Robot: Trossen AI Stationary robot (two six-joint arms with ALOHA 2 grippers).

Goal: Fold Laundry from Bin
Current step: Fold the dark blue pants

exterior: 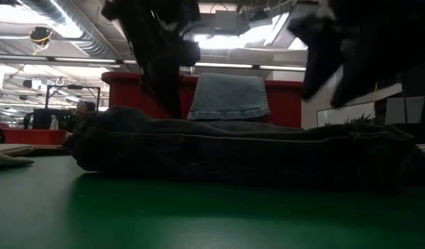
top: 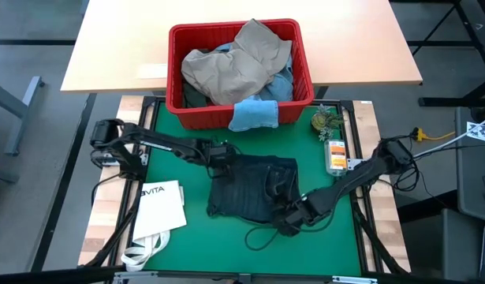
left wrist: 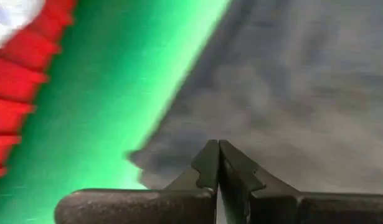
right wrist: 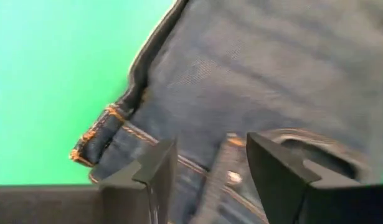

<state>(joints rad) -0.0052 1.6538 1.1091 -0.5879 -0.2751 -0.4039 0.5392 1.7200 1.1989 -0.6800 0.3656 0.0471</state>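
Observation:
Dark navy jeans lie folded flat on the green mat, and show as a low dark slab in the low view. My left gripper is shut at the jeans' far left corner. My right gripper is open just above the near right corner; its fingers stand over the waistband and button without touching. The red bin behind the mat holds tan trousers and other garments. A light blue cloth hangs over the bin's front rim. My left gripper meets the top of the jeans near their far left corner with its shut fingertips. It comes from above, pointing down. No cloth shows between the fingers. The jeans lie flat on the mat.
A white VITA tote bag lies on the mat's near left. An orange pack and a small green item sit at the far right edge. A dark cable loop hangs from my right gripper.

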